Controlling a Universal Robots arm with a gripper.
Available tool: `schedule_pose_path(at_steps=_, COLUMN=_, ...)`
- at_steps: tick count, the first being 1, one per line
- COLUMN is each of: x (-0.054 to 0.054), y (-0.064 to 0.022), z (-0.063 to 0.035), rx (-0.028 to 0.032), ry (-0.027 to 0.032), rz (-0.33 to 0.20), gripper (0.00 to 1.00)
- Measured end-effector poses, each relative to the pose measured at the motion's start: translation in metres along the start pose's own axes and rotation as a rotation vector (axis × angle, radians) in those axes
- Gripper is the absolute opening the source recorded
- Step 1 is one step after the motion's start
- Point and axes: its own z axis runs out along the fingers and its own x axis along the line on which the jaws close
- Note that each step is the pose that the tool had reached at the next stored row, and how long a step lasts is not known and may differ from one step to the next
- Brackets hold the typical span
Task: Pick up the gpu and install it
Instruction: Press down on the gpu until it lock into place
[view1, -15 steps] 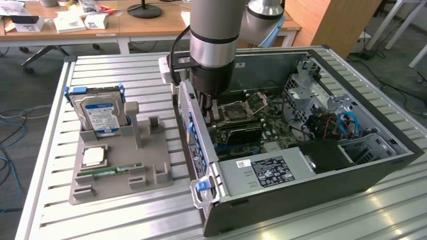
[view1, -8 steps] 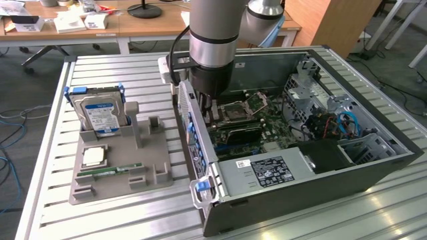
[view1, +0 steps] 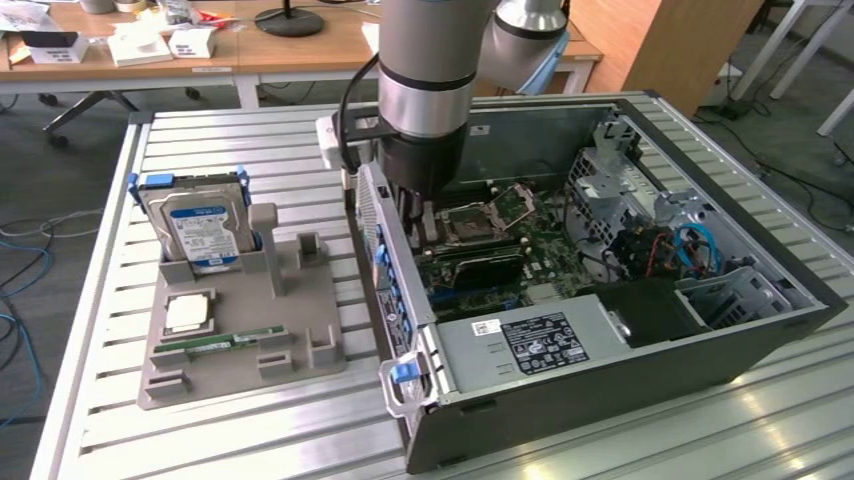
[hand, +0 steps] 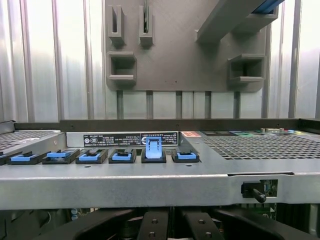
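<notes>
Well off to the exterior view's left of my fingers (view1: 416, 228), the hard drive (view1: 200, 225) stands in the grey holder (view1: 240, 345) on the counter (view1: 94, 330). My fingers are pressed together, low inside the computer case (view1: 641, 340), just beside its rear wall (view1: 387, 265). The gpu is hidden under my wrist; I can't tell if I'm gripping it.

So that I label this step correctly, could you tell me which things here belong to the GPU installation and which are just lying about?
Part of the job: the gripper, jaws shut, reaching into the computer case; the motherboard.

Lying about: the hard drive, processor chip and memory stick, all on the grey holder.
</notes>
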Motion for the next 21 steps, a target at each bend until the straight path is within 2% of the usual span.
schedule_pose_path(at_steps=11, x=0.000, y=-0.0009, z=0.0033, rx=-0.0002, ry=-0.0002, rz=0.001, gripper=0.11)
schedule_pose_path(at_steps=21, x=0.000, y=-0.0131, z=0.0036, rx=-0.0003, ry=-0.0003, rz=0.000, gripper=0.11)
